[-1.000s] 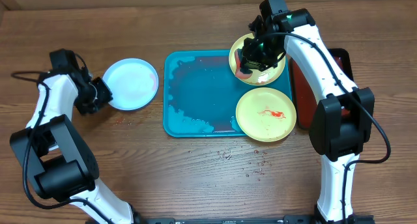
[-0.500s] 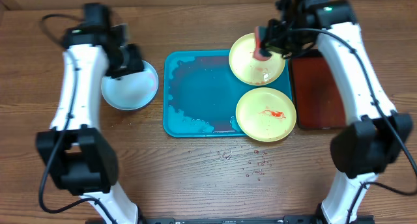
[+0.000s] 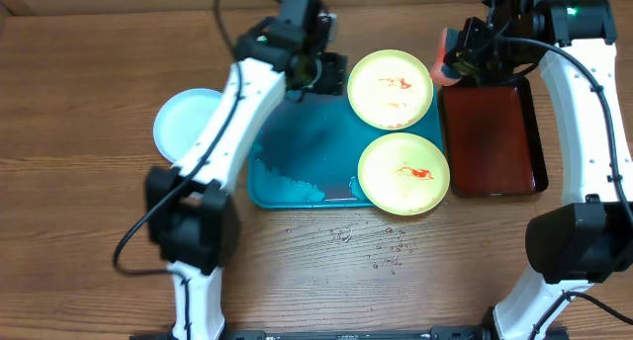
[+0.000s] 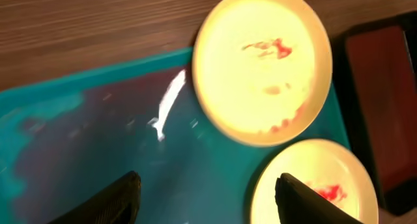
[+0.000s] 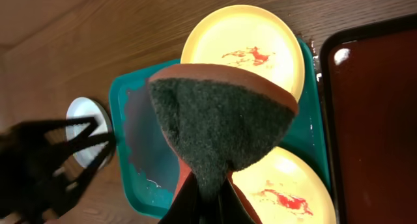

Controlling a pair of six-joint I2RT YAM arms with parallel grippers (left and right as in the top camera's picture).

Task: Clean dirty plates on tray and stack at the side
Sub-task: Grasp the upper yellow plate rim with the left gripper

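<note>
Left claw (image 4: 215, 201) spread wide, seemingly empty, over the tray (image 4: 78, 139) at twelve o'clock; right claw (image 5: 207, 198) pinches a scouring sponge (image 5: 221, 113).

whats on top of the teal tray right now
Far plate and near plate, both yellow-green, red-smeared, on the tray's right; wet film too. The left arm hides its far-left corner.
</note>
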